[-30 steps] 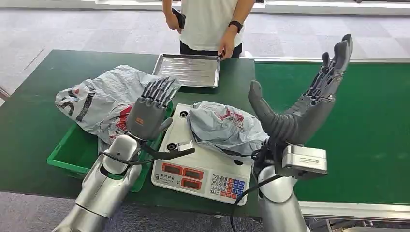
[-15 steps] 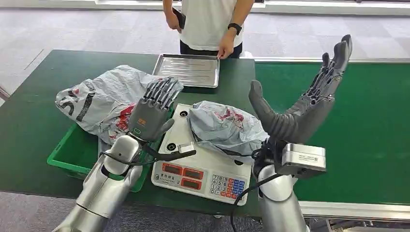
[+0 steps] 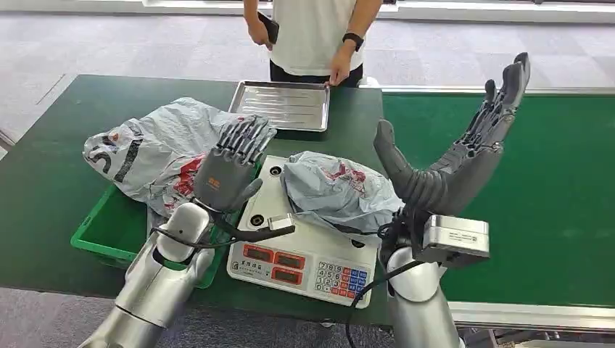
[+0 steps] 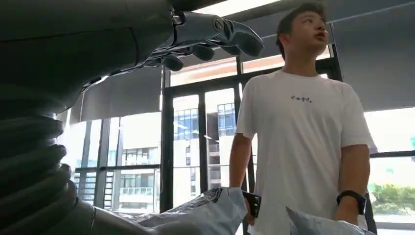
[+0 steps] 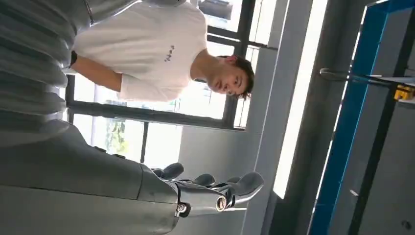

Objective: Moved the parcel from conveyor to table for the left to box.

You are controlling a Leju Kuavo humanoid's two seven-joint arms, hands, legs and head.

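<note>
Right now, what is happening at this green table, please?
A crumpled grey plastic parcel lies on the white weighing scale. Neither robot hand holds it: the left hand is raised beside the scale, and the right hand is lifted open above the green conveyor belt. Another grey parcel rests across the green plastic box. A person in a white shirt stands by the metal tray.

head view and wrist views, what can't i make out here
- Green bin: head view, its inside is covered by the big grey parcel and the left hand.
- Scale: head view, display digits too small; platform partly under the small parcel.
- Person: head view, cut off at the top edge.
</note>
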